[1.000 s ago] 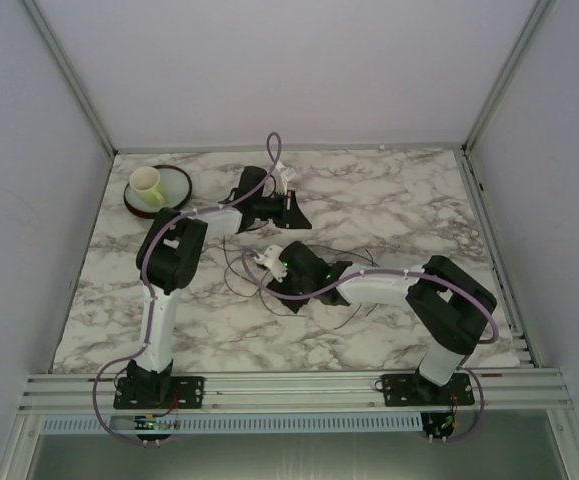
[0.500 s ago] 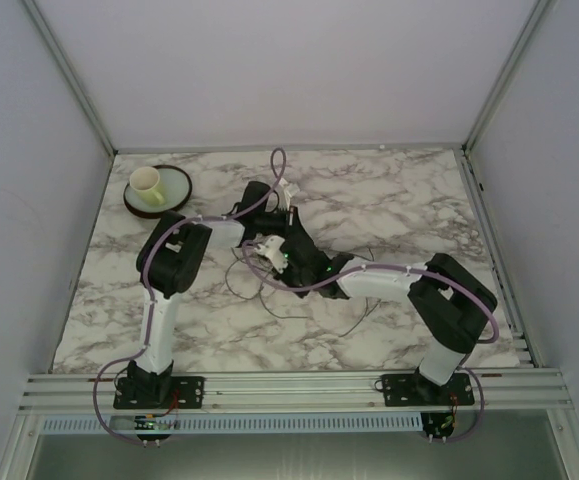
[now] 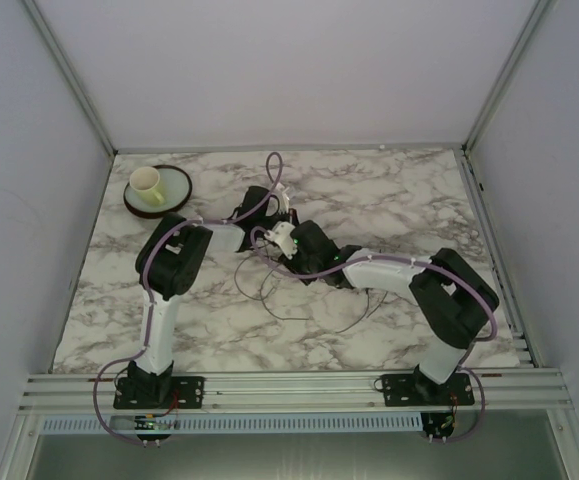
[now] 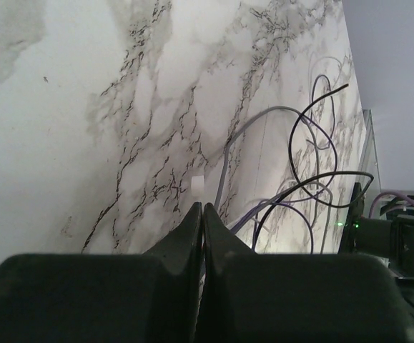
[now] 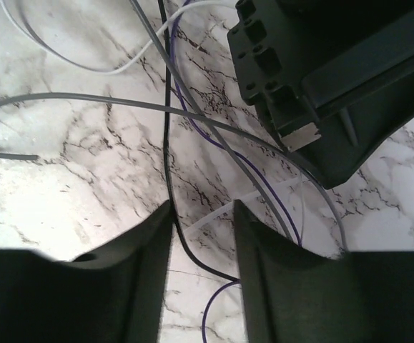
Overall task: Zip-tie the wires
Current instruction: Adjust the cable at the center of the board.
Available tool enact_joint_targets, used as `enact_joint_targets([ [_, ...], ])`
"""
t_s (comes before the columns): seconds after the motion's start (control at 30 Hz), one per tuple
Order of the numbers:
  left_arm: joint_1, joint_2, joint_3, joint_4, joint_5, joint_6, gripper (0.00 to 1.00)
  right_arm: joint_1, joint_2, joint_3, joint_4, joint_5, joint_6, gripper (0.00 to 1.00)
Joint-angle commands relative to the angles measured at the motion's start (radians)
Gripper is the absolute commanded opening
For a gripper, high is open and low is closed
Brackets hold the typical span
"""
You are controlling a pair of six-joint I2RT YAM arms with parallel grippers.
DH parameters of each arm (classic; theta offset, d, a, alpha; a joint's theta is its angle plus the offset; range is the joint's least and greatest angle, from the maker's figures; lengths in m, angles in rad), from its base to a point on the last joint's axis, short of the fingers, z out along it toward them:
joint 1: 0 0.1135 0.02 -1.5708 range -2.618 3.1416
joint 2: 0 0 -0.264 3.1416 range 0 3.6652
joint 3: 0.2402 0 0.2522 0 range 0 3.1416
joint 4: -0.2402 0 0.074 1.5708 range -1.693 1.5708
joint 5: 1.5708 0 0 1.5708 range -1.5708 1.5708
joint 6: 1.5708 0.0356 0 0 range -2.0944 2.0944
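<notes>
Now | end effectors: 2 (left (image 4: pixel 201 209) pinched, right (image 5: pixel 201 214) parted) | cup (image 3: pixel 147 181): 1

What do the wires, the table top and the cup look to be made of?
Wires: thin strands in smooth, plastic-looking sleeves, black, grey and purple, bending in loose curves.
Table top: marble look, white with dark veins; possibly a printed laminate.
Cup: pale, smooth, perhaps ceramic or plastic; too small to tell.

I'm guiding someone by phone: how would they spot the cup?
Look at the marble table, far-left corner as seen from above. A round, dark-rimmed plate lies there, and the cup stands on it. It is pale yellow and upright, unlike the thin wires mid-table.
</notes>
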State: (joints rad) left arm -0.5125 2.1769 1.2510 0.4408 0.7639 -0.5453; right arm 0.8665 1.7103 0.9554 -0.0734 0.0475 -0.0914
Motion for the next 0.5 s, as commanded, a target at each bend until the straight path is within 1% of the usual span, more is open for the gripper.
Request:
enact_joint_targets([
  [0.0,0.003,-0.044,0.022,0.02,0.019,-0.034,0.0,-0.009,-0.067,0.008,0.029,-0.011,0.0,0.44],
  [0.1,0.003,-0.038,0.046,-0.027,0.042,-0.009,0.0,-0.013,-0.141,-0.031,0.042,-0.002,0.011,0.54],
  [0.2,0.004,-0.044,0.071,-0.118,0.027,0.057,0.0,-0.016,-0.24,-0.095,0.085,0.02,0.029,0.61],
  [0.27,0.003,-0.052,0.073,-0.146,0.016,0.081,0.0,-0.019,-0.316,-0.162,0.14,0.051,0.036,0.64],
  [0.3,0.004,-0.057,0.071,-0.151,0.014,0.084,0.0,-0.02,-0.349,-0.209,0.176,0.081,0.038,0.68],
  [0.37,0.002,-0.065,0.063,-0.159,0.018,0.087,0.0,-0.024,-0.426,-0.305,0.255,0.126,0.025,0.71],
  [0.4,0.001,-0.069,0.058,-0.163,0.018,0.089,0.0,-0.024,-0.466,-0.348,0.301,0.144,0.008,0.74],
  [0.47,-0.001,-0.078,0.043,-0.172,0.009,0.085,0.0,-0.026,-0.552,-0.442,0.405,0.171,-0.023,0.9],
])
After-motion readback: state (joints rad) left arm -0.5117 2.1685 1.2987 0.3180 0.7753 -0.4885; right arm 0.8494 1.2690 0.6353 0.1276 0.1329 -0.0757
